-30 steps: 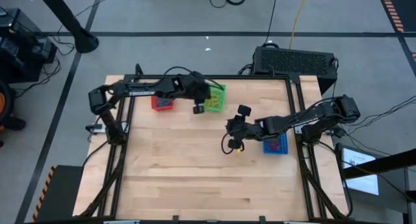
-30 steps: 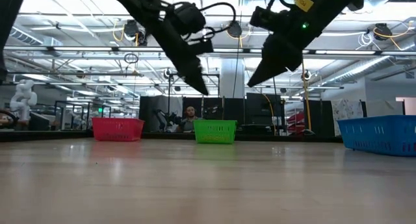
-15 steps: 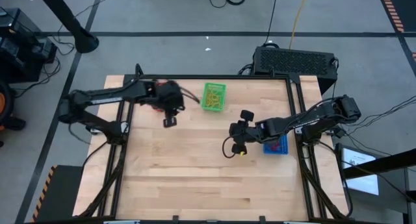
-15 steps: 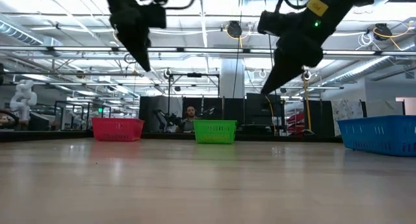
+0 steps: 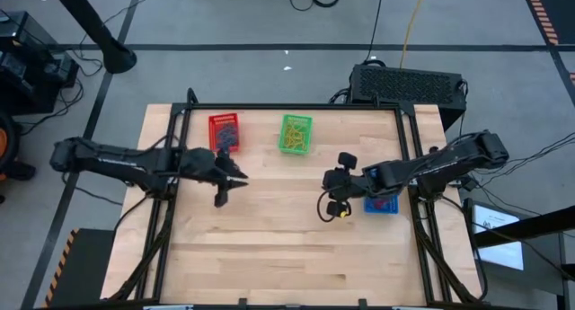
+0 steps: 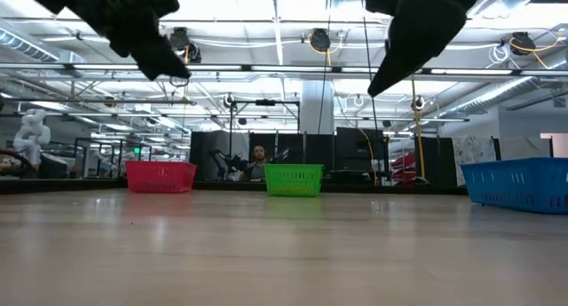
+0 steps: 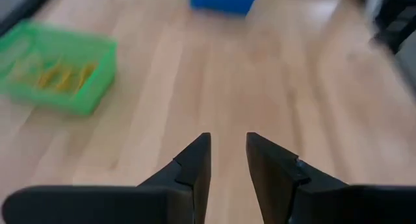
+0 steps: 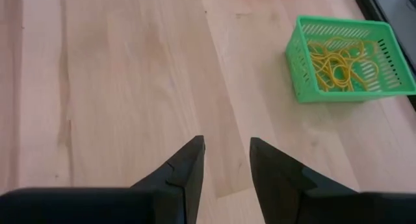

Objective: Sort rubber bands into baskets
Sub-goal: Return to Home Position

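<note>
**Both claws empty above the surface, yellow bands in the green basket**

The left claw (image 7: 227, 143) hangs over the left part of the wooden surface (image 5: 278, 247), on the near side of the red basket (image 5: 225, 132) and apart from it. Its two dark fingers stand a narrow gap apart with nothing between them.

The right claw (image 8: 226, 146) hovers over the right half of the surface, just beside the blue basket (image 5: 381, 205), with its arm crossing above that basket. Its fingers are also slightly parted and pinch nothing. In the low view both arms are well clear of the wood.

The three baskets sit on the surface. Red and green are side by side along the far edge, and blue is alone near the right edge. The green basket (image 8: 344, 58) holds a tangle of yellow rubber bands (image 8: 338, 63). I cannot make out for certain what lies in the red and blue baskets.
</note>
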`<state>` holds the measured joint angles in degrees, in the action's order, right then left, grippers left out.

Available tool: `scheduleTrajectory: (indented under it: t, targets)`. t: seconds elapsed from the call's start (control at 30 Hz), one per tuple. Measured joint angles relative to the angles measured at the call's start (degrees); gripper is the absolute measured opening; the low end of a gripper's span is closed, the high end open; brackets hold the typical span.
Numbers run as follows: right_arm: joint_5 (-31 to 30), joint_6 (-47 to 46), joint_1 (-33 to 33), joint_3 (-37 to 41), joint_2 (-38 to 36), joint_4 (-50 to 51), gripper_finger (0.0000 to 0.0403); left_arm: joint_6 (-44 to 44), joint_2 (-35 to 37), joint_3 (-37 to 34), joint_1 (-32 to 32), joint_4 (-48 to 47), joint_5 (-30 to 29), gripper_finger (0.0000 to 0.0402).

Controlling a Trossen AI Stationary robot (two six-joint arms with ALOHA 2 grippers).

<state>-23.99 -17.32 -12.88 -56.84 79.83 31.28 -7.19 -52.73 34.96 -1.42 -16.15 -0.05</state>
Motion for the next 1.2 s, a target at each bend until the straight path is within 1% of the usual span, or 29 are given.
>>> scheduleTrajectory:
  t: [0.13,0.27,0.4,0.53,0.6,0.67,0.77,0.93,1.03,1.1,1.2]
  targets:
    - [-0.07,-0.01,0.00,0.09,-2.17,2.96,0.0116,0.31,0.72,-6.79,-2.16,17.23,-0.01,0.0105]
    - [-0.03,1.23,0.04,1.70,-6.15,4.79,0.0116,3.27,0.48,-9.99,-2.46,24.32,-0.73,0.0105]
    - [0.06,1.68,0.01,6.76,-13.79,2.99,0.0116,3.50,0.71,-11.47,-2.39,24.44,-4.35,0.0105]
    - [0.12,1.97,0.58,16.70,-24.98,-6.87,0.0116,5.22,1.13,-11.86,-2.42,23.42,-3.93,0.0105]
    - [0.62,1.78,0.99,22.24,-30.69,-12.59,0.0116,6.71,1.92,-11.86,-2.42,21.40,-3.48,0.0105]
    - [3.10,0.92,1.67,27.68,-36.41,-17.62,0.0116,8.55,3.15,-11.86,-2.31,19.51,-3.64,0.0105]
    - [7.31,-1.59,2.05,34.68,-43.64,-22.50,0.0116,9.08,6.40,-11.86,-1.66,17.19,-5.29,0.0105]
    - [7.91,-3.01,2.02,42.80,-53.56,-25.16,0.0116,9.69,13.08,-11.86,-0.48,17.15,-5.57,0.0105]
    - [8.05,-2.15,2.02,46.54,-58.65,-27.01,0.0111,9.61,17.17,-11.86,0.38,15.12,-6.04,0.0105]
    - [9.17,-1.72,2.02,48.68,-61.75,-26.96,0.0098,9.16,19.90,-11.89,0.89,12.95,-6.43,0.0105]
    - [9.20,-1.17,2.05,50.71,-65.89,-26.77,0.0065,7.63,23.88,-14.38,1.12,14.71,-6.68,0.0105]
